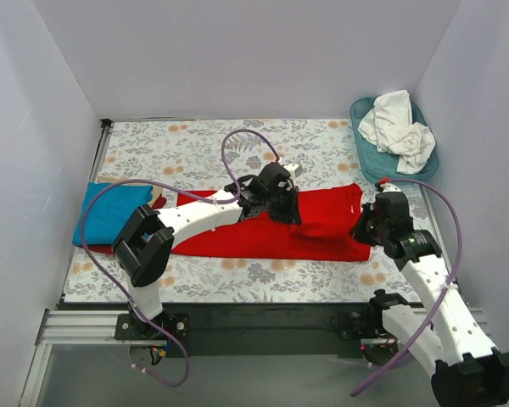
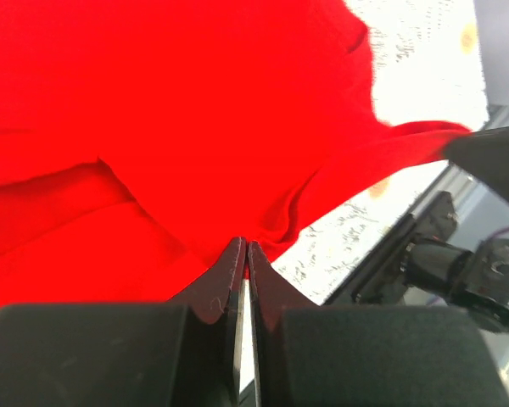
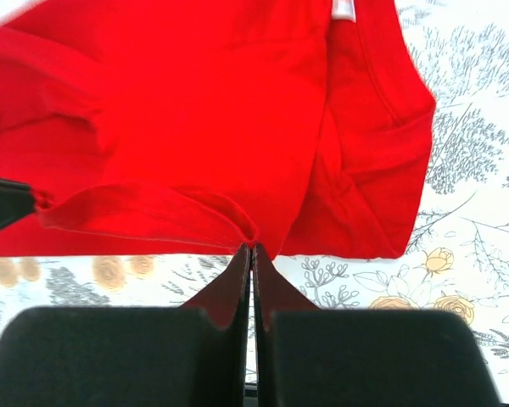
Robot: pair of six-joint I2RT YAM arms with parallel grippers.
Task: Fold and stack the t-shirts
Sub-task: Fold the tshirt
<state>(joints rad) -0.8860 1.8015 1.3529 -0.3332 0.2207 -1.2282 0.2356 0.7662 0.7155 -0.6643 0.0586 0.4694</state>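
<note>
Left end effector [image 2: 244,248] pinched shut on a raised fold of the bright red cloth t-shirt [image 1: 263,239], arm stretched low over the shirt's middle. Right end effector [image 3: 251,248] clamped on the shirt's right hem, forearm angled in from its right. Shirt lies spread on the floral tabletop [image 1: 195,140]. Turquoise cloth t-shirt [image 1: 110,212] lies beyond its left end; white cloth t-shirts [image 1: 399,129] sit in a teal plastic basket [image 1: 366,157] beyond its right end.

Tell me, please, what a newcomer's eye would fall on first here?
The bright red cloth t-shirt lying across the middle of the floral table cloth, with the left gripper and right gripper each pinching its fabric. Next, the crumpled white t-shirts in the teal plastic basket at the far right corner.
</note>
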